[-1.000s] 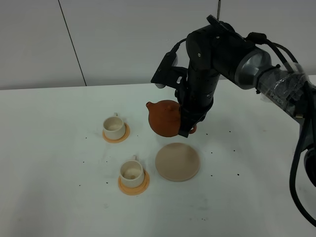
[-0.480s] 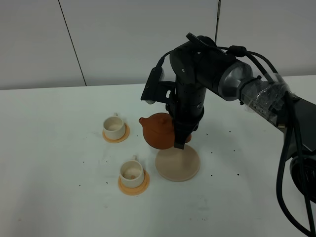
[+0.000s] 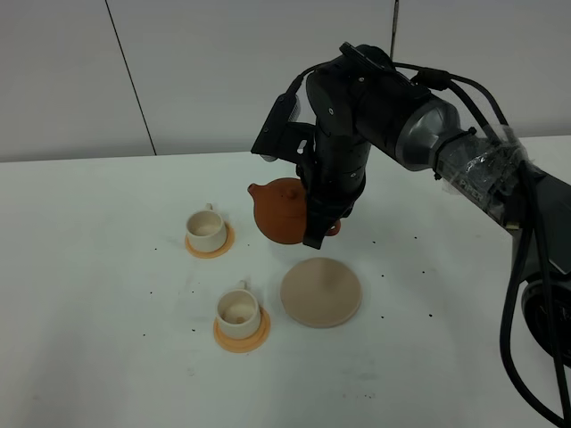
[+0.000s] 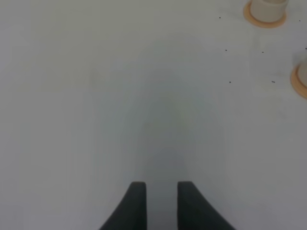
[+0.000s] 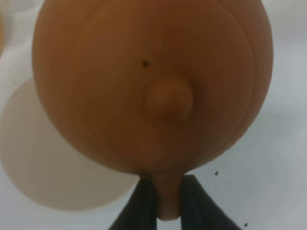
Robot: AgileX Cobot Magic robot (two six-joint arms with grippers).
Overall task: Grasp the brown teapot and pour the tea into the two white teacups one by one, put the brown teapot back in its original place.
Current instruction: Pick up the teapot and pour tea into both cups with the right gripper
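Note:
The brown teapot [image 3: 278, 210] hangs in the air behind the beige saucer [image 3: 321, 292], lid on, spout pointing left toward the far cup. My right gripper [image 3: 319, 234] is shut on its loop handle, and in the right wrist view the fingers [image 5: 144, 203] pinch the handle under the teapot [image 5: 153, 86], with the saucer [image 5: 43, 163] below. Two white teacups stand on orange coasters, one far [image 3: 206, 228] and one near [image 3: 238, 308]. The tea is hidden. My left gripper [image 4: 161, 201] hovers over bare table, its fingers a narrow gap apart with nothing between them.
The white table [image 3: 98, 357] carries small dark specks. A grey wall rises behind it. The right arm [image 3: 464, 160] reaches in from the right edge. The left wrist view catches both cups on their coasters, one cut off at the right edge [image 4: 300, 81].
The teapot has shifted left in the right gripper. Half a second ago it hung lower, just over the saucer's rim; now it is raised again.

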